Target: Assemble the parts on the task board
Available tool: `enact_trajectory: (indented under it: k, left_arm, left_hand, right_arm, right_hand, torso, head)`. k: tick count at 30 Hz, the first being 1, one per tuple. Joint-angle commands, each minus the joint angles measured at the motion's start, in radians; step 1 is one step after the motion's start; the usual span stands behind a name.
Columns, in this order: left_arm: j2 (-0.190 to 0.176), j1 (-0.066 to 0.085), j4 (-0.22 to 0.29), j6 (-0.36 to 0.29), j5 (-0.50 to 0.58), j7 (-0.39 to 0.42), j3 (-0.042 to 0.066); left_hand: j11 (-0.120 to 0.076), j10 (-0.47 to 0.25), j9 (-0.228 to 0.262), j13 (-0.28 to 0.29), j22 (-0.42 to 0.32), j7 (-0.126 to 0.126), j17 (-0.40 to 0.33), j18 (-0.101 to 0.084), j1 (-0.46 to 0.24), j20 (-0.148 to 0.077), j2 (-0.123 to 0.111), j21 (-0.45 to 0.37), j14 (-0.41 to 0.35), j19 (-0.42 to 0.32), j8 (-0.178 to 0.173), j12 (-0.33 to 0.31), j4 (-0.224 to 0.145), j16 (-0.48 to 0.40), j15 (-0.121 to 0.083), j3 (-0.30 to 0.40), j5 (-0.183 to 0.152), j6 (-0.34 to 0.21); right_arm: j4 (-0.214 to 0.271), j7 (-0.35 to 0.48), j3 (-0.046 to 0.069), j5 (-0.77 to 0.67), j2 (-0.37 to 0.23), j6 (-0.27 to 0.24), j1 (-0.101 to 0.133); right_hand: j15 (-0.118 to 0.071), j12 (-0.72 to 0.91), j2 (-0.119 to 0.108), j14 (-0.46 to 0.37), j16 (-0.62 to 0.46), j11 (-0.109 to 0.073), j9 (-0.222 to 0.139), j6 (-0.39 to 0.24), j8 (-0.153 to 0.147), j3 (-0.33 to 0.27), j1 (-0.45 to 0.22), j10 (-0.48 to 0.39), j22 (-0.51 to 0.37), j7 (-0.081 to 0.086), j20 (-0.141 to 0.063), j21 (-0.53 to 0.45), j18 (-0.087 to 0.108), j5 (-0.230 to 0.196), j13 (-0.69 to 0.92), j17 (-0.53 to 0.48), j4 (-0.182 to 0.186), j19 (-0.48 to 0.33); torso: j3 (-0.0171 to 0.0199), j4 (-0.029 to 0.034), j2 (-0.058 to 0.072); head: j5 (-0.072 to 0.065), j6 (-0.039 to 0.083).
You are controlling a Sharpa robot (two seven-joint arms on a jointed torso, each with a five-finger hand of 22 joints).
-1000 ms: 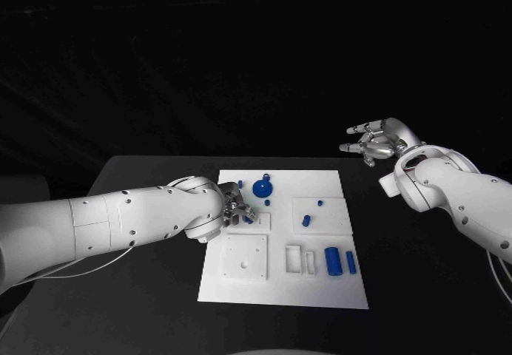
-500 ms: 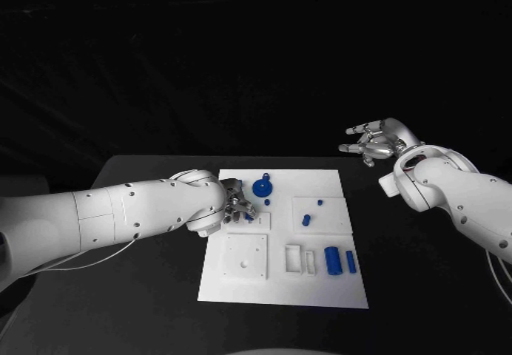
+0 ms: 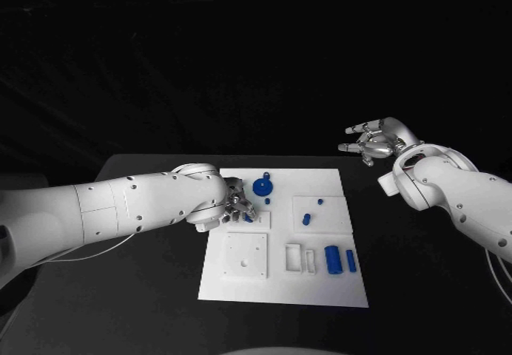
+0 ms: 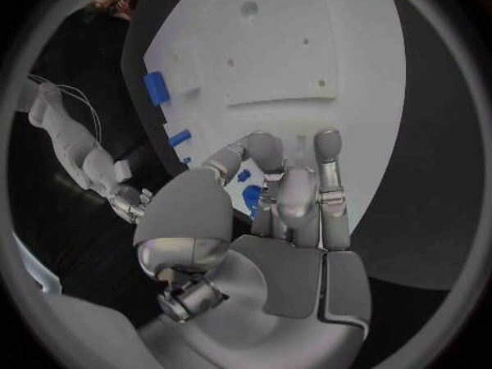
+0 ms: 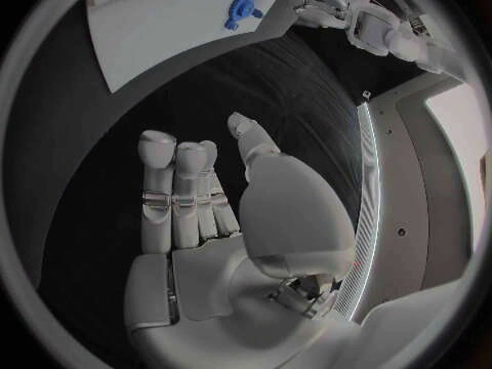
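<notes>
The white task board lies mid-table. My left hand is down on its near-left upper area, fingers curled together around a small blue part at a small raised block. In the left wrist view the thumb and fingers close on that blue part over the board. A round blue part stands just beyond the hand. A small blue piece sits mid-board, and two blue cylinders lie at the right. My right hand hangs raised beyond the table's far right corner, fingers apart and empty.
White raised blocks and narrow slots occupy the board's near half. The black table surrounds the board. The right wrist view shows the board and the round blue part far from that hand.
My left forearm has swung inward and farther over the table while its hand stayed at the same spot on the board. The right hand has not moved.
</notes>
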Motion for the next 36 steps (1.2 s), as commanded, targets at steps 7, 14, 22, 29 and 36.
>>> enact_trajectory:
  k: [7,14,22,29,36]
  left_arm:
    - [0.005,0.001,0.000,0.029,-0.011,-0.005,-0.001]
    - [0.006,0.001,-0.002,0.023,-0.017,-0.005,-0.001]
    - [0.010,0.001,-0.011,0.029,-0.018,-0.006,-0.001]
    - [0.021,0.001,-0.027,0.053,-0.015,-0.009,-0.001]
    - [0.027,0.001,-0.038,0.096,-0.003,-0.012,-0.001]
  left_hand:
    - [-0.034,0.015,0.007,0.000,0.018,-0.142,0.000,0.018,0.046,0.013,0.057,0.006,0.004,0.000,0.003,0.006,-0.010,0.004,0.002,0.006,-0.008,0.239]
    - [-0.034,0.015,0.008,-0.001,0.018,-0.142,-0.002,0.019,0.045,0.014,0.059,0.006,0.003,0.000,0.003,0.006,-0.008,0.003,0.002,0.005,-0.012,0.238]
    - [-0.034,0.015,0.010,-0.003,0.018,-0.142,-0.001,0.022,0.046,0.016,0.061,0.005,0.003,0.000,0.003,0.006,-0.005,0.002,0.002,0.004,-0.016,0.237]
    - [-0.034,0.015,0.012,-0.004,0.018,-0.142,0.002,0.022,0.044,0.017,0.064,0.005,0.003,-0.001,0.003,0.006,-0.003,0.003,0.003,0.004,-0.020,0.236]
    - [-0.034,0.015,0.017,-0.003,0.018,-0.142,0.007,0.024,0.035,0.022,0.069,0.004,0.002,-0.003,0.004,0.008,-0.008,0.004,0.004,0.003,-0.022,0.236]
  right_arm:
    - [-0.001,0.003,0.000,-0.002,0.002,0.016,0.000]
    - [-0.001,0.003,0.000,-0.002,0.002,0.016,-0.001]
    - [-0.002,0.003,0.000,-0.002,0.003,0.016,-0.001]
    - [-0.003,0.003,0.000,-0.002,0.004,0.017,-0.002]
    - [-0.001,0.002,0.000,-0.003,0.004,0.017,-0.002]
  right_hand:
    - [-0.003,0.001,0.003,-0.004,-0.002,-0.002,0.000,0.002,-0.004,-0.002,-0.007,-0.002,0.062,0.000,0.003,-0.003,0.010,0.004,-0.002,-0.002,-0.007,0.004]
    - [-0.003,0.001,0.005,-0.004,-0.002,-0.002,0.000,0.001,-0.005,0.000,-0.013,-0.003,0.062,0.000,0.003,-0.003,0.010,0.005,-0.002,-0.002,-0.012,0.004]
    - [-0.003,0.001,0.005,-0.004,-0.002,-0.002,0.000,0.001,-0.005,0.000,-0.013,-0.003,0.062,0.000,0.003,-0.003,0.010,0.005,-0.002,-0.002,-0.012,0.004]
    - [-0.003,0.001,0.006,-0.004,-0.002,-0.002,0.000,0.002,-0.005,0.002,-0.013,-0.003,0.061,0.000,0.003,-0.004,0.010,0.009,-0.002,-0.002,-0.014,0.004]
    - [-0.003,0.001,0.005,-0.004,-0.002,-0.002,0.000,0.004,-0.004,0.003,-0.014,-0.003,0.061,0.000,0.003,-0.005,0.010,0.011,-0.002,-0.002,-0.015,0.004]
  torso:
    - [-0.0007,0.0003,0.000]
    - [-0.0010,0.0006,0.000]
    - [-0.0006,0.0007,0.000]
    - [-0.0006,-0.0003,0.000]
    - [0.0001,-0.0002,0.000]
  head:
    - [0.000,0.001]
    - [0.000,0.000]
    - [0.001,0.000]
    - [0.002,-0.001]
    - [0.002,-0.002]
